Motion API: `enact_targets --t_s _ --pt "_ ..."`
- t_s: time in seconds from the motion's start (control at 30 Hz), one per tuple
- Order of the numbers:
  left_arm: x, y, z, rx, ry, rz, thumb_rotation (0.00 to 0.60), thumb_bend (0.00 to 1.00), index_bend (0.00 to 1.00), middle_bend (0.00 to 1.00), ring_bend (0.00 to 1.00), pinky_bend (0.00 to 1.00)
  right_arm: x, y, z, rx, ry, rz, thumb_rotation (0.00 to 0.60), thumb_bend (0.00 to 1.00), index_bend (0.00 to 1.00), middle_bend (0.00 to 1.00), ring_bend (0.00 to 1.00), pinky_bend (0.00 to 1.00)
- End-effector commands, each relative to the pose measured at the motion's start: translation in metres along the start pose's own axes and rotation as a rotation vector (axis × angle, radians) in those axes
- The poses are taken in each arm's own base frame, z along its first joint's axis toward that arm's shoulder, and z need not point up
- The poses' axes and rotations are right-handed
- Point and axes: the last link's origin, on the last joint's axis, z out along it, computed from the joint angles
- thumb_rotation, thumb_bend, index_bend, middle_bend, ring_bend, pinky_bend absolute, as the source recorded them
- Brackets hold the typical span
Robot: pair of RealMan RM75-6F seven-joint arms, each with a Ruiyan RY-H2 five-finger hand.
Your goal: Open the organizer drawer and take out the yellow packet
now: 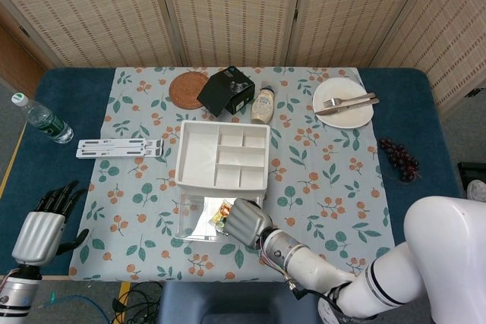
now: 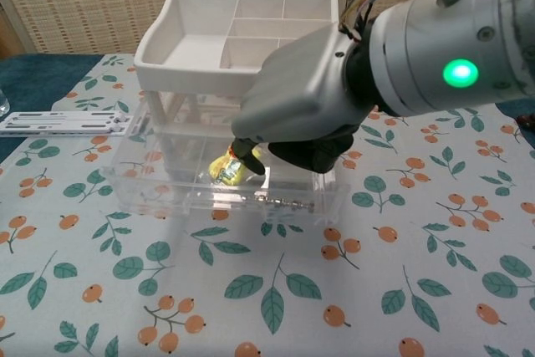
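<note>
The white organizer (image 1: 222, 155) (image 2: 196, 39) stands mid-table, and its clear lower drawer (image 2: 150, 194) (image 1: 190, 221) is pulled out toward me. Inside the drawer, the yellow packet (image 2: 224, 171) (image 1: 221, 214) sits tilted on the floor, left of centre. My right hand (image 2: 305, 110) (image 1: 244, 221) reaches down into the drawer from the right and touches the packet with its closed fingertips. The hand hides the drawer's right half. My left hand (image 1: 38, 234) hangs off the table's near left corner with its fingers spread and nothing in it.
A water bottle (image 1: 42, 119) and a white flat strip (image 1: 119, 147) lie at the left. Behind the organizer are a cork coaster (image 1: 187, 89), a black box (image 1: 227, 90) and a jar (image 1: 263, 105). A plate with cutlery (image 1: 343, 102) and grapes (image 1: 399, 158) are at the right.
</note>
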Motion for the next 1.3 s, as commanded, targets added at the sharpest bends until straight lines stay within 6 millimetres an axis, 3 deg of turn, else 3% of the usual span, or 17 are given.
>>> enact_targets --t_s 0.03,0.5,0.57,0.6,0.73,0.9,1.07,1.3 --pt "0.0 -0.001 -0.001 0.004 0.002 -0.001 0.6 0.25 0.14 0.09 0.14 0.16 0.004 -0.001 0.005 0.002 0.011 0.006 0.6 1.0 0.29 1.0 1.0 1.0" --pt "-0.001 -0.003 -0.002 0.006 0.005 -0.004 0.6 0.25 0.14 0.09 0.14 0.16 0.023 -0.002 0.001 0.022 0.143 0.047 0.6 0.99 0.29 1.0 1.0 1.0" --pt "0.0 -0.003 -0.003 0.006 0.008 -0.004 0.6 0.25 0.14 0.09 0.14 0.16 0.024 -0.001 0.003 0.017 0.181 0.049 0.6 0.89 0.29 1.0 1.0 1.0" --pt "-0.001 -0.003 -0.003 0.008 0.009 -0.005 0.6 0.25 0.14 0.09 0.14 0.16 0.024 0.001 0.004 0.014 0.198 0.052 0.6 0.76 0.29 1.0 1.0 1.0" --pt "0.0 -0.003 -0.005 0.011 0.012 -0.007 0.6 0.25 0.14 0.09 0.14 0.16 0.024 0.006 0.012 0.003 0.259 0.07 0.6 0.43 0.29 1.0 1.0 1.0" --pt "-0.001 -0.004 -0.006 0.016 0.014 -0.008 0.6 0.25 0.14 0.09 0.14 0.16 0.025 0.013 0.021 -0.009 0.345 0.117 0.6 0.2 0.29 1.0 1.0 1.0" --pt "0.0 -0.004 -0.006 0.017 0.014 -0.007 0.6 0.25 0.14 0.09 0.14 0.16 0.027 0.015 0.021 -0.012 0.415 0.176 0.6 0.06 0.29 1.0 1.0 1.0" --pt "0.0 -0.002 -0.005 0.013 0.014 -0.007 0.6 0.25 0.14 0.09 0.14 0.16 0.025 0.016 0.012 -0.009 0.432 0.203 0.6 0.05 0.29 0.96 1.0 1.0"
